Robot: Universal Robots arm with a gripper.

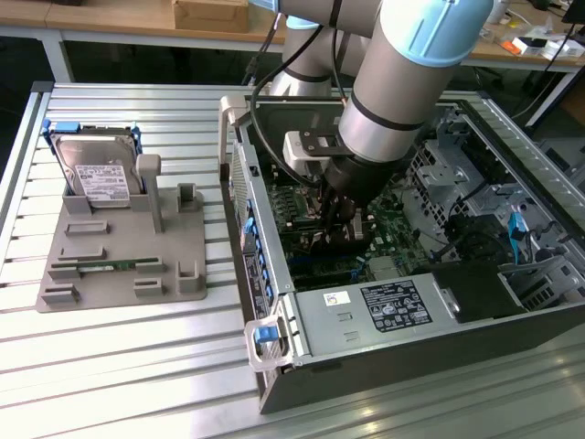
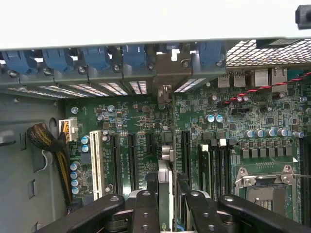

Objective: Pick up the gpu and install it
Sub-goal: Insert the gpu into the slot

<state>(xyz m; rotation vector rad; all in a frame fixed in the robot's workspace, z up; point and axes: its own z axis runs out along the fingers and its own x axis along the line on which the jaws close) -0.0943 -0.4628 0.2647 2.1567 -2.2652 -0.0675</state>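
My gripper (image 1: 336, 222) is down inside the open computer case (image 1: 274, 302), over the green motherboard (image 2: 141, 121). Its black fingers (image 2: 146, 208) are shut on the gpu (image 2: 165, 170), a thin card seen edge-on that runs between two black expansion slots. The card's metal bracket (image 2: 167, 73) sits at the case's rear slot openings, between the blue latches (image 2: 133, 56). Whether the card's edge is down in a slot I cannot tell. In the exterior view the arm's wrist hides most of the gpu.
A silver hard drive (image 1: 96, 174) with blue rails stands in a grey holder (image 1: 123, 242) on the slatted table at the exterior view's left, with a green memory stick (image 1: 110, 265) lying in it. A white slot (image 2: 96, 165), a cable bundle (image 2: 48, 145) and the processor socket (image 2: 265, 187) surround the card.
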